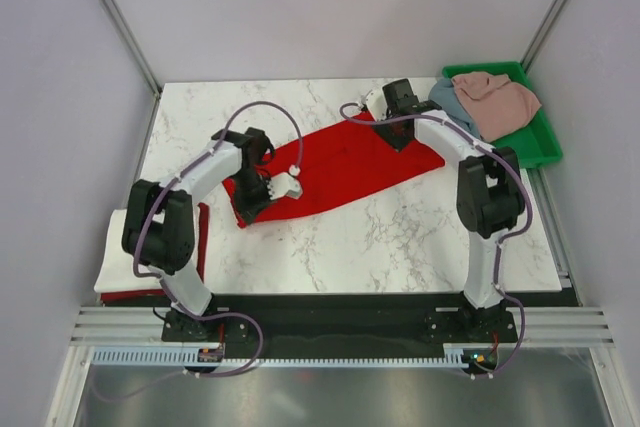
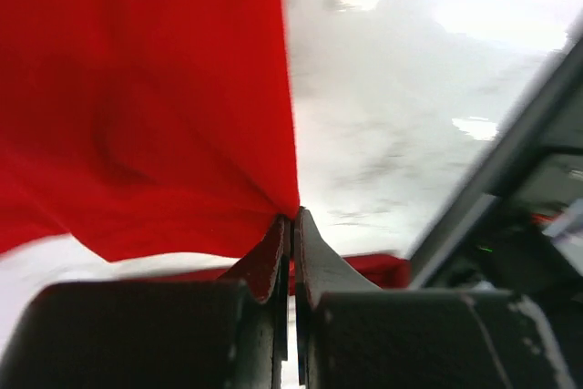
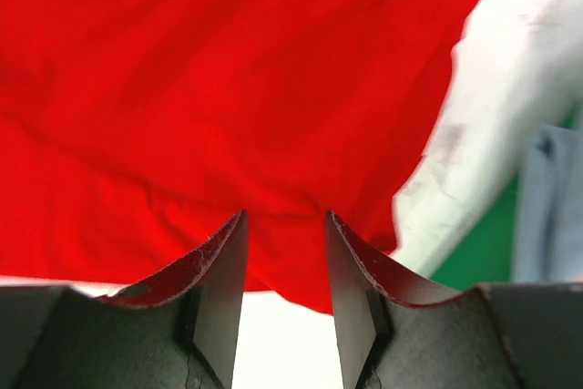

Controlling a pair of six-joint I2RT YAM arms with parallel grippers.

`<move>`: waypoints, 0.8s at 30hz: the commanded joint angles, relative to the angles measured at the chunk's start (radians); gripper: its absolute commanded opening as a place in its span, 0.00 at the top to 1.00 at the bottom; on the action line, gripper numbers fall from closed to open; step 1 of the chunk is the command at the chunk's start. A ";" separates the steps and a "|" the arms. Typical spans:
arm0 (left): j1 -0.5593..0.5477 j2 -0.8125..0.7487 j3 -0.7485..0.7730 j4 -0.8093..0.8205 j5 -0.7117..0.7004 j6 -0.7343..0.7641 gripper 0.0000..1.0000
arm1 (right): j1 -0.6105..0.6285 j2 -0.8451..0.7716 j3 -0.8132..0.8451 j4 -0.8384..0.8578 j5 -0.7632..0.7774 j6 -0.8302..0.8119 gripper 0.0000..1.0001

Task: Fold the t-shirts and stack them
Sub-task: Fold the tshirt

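Observation:
A large bright red t-shirt [image 1: 350, 172] lies stretched in a long diagonal band across the marble table [image 1: 400, 237]. My left gripper [image 1: 268, 189] is at its near-left end, shut on the shirt's edge; the left wrist view shows the jaws [image 2: 293, 216] pinched on red cloth [image 2: 137, 88] held just above the table. My right gripper [image 1: 397, 132] is at the far-right end. In the right wrist view its jaws [image 3: 285, 216] stand apart with red cloth [image 3: 228, 70] between the fingertips. A pale pink shirt [image 1: 500, 97] and a grey-blue shirt [image 1: 450, 102] lie in the tray.
A green plastic tray [image 1: 545, 147] stands at the back right corner, close to my right gripper; its edge shows in the right wrist view [image 3: 474, 248]. A folded white cloth [image 1: 118, 252] with red under it [image 1: 204, 237] lies at the table's left edge.

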 commanded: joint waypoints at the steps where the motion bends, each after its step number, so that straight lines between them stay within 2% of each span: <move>1: -0.145 -0.050 -0.098 -0.166 0.138 -0.057 0.97 | 0.002 0.105 0.105 -0.073 -0.016 0.030 0.53; 5: -0.297 -0.038 -0.155 -0.195 0.287 -0.140 0.83 | 0.002 0.189 0.211 -0.098 -0.006 0.028 0.53; 6: -0.343 -0.032 -0.155 -0.208 0.310 -0.161 0.74 | 0.000 0.202 0.228 -0.099 -0.005 0.028 0.53; 9: -0.371 -0.033 -0.115 -0.227 0.390 -0.186 0.56 | 0.000 0.239 0.276 -0.107 0.007 0.033 0.53; 12: -0.371 -0.036 -0.032 -0.248 0.387 -0.197 0.47 | 0.002 0.233 0.280 -0.107 0.006 0.045 0.53; 14: -0.370 -0.033 0.020 -0.226 0.344 -0.198 0.47 | 0.002 0.210 0.262 -0.107 0.003 0.054 0.53; 17: -0.359 -0.013 0.022 -0.126 0.257 -0.229 0.50 | 0.002 0.174 0.221 -0.108 -0.006 0.065 0.53; 20: -0.344 0.045 -0.012 -0.029 0.179 -0.231 0.64 | 0.002 0.145 0.179 -0.113 -0.008 0.065 0.53; 24: -0.308 0.134 -0.027 0.051 0.155 -0.231 0.70 | -0.005 0.116 0.133 -0.116 0.006 0.054 0.53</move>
